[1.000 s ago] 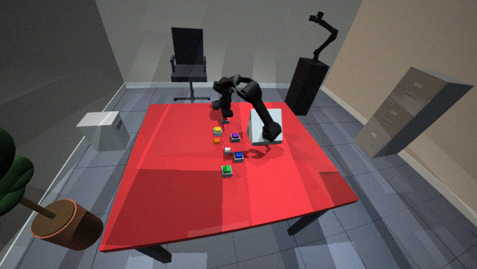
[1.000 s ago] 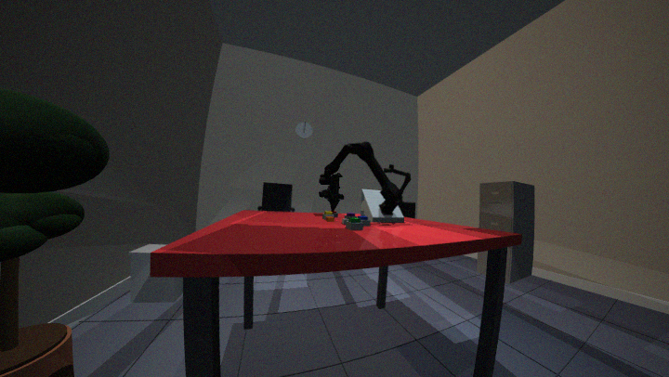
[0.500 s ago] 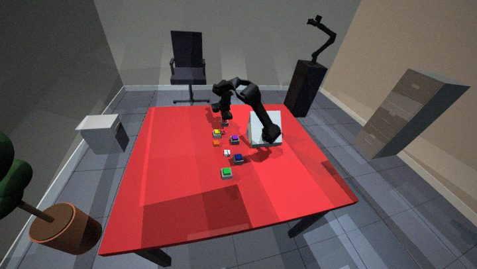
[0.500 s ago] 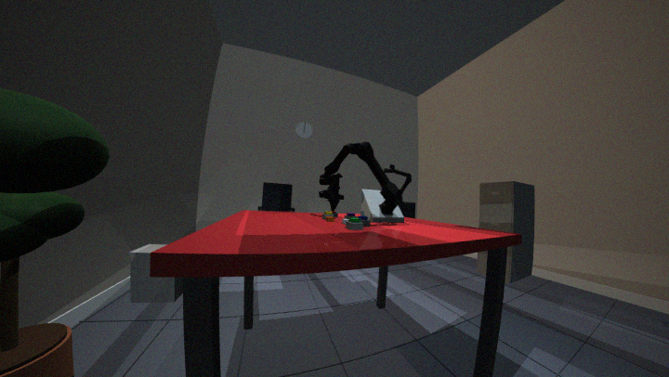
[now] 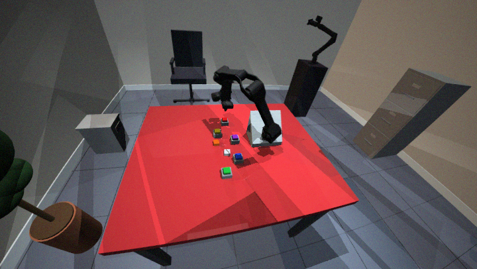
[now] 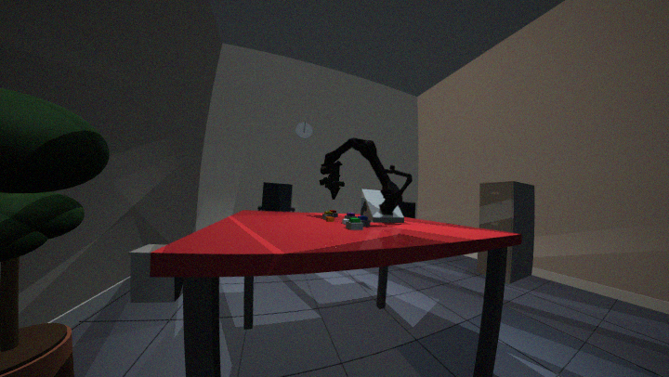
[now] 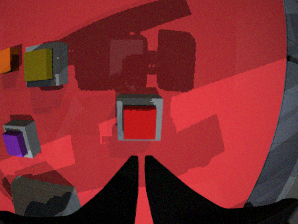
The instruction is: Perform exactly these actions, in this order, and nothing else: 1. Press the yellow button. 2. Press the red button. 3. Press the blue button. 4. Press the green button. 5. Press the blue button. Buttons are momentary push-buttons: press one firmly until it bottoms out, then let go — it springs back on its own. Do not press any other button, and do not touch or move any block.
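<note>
My gripper (image 5: 225, 109) (image 6: 333, 197) (image 7: 141, 161) is shut and empty, pointing down in the air above the red button. The red button (image 5: 224, 119) (image 7: 140, 123) stands up in its grey housing, just ahead of the fingertips in the wrist view. The yellow button (image 5: 217, 130) (image 7: 38, 64) is nearer the camera in the top view, and left of the red one in the wrist view. The blue button (image 5: 238, 156) and the green button (image 5: 226, 170) (image 6: 354, 219) stand farther forward, out of the wrist view. Nothing touches the buttons.
A purple button (image 5: 234, 136) (image 7: 15, 143) stands between the yellow and blue ones. An orange block (image 5: 216, 142) (image 6: 330, 219) (image 7: 5, 60) and a white block (image 5: 226, 152) lie among the buttons. The pale sloped stand (image 5: 256, 120) (image 6: 370, 196) is beside the arm's base on the red table (image 5: 187, 200).
</note>
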Controlling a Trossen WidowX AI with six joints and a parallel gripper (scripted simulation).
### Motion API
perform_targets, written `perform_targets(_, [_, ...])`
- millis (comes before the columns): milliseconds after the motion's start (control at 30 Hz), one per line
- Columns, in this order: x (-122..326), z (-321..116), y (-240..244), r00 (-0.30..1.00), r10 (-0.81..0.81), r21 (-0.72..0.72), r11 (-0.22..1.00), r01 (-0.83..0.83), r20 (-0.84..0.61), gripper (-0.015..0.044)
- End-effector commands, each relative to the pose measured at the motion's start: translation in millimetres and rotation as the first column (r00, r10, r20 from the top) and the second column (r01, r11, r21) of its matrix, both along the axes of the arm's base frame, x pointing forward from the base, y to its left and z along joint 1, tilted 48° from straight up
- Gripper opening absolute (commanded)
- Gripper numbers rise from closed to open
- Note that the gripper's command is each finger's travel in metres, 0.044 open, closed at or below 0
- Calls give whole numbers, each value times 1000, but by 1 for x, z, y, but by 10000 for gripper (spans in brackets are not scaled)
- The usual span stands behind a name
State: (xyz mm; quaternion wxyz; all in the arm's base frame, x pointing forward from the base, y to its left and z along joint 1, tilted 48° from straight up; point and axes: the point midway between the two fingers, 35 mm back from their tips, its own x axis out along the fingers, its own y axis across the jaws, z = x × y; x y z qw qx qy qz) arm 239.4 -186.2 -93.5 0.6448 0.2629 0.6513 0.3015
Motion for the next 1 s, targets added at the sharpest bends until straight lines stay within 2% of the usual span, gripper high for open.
perform_targets(0, [-1,15,-17,1000,-2,-10,1000,2,8,20])
perform_targets(100, [3,25,-13,1000,-4,-13,1000,4,7,20])
perform_targets(200, [14,63,8,1000,-14,-22,1000,14,3,20])
perform_targets(400, [21,138,64,999,-34,-31,999,34,-2,20])
perform_targets(633, [1,207,137,999,-51,-22,998,50,-5,20])
perform_targets(833, [-36,245,196,998,-58,-1,998,58,-10,20])
perform_targets(967, [-41,249,202,998,-58,2,998,59,-11,20])
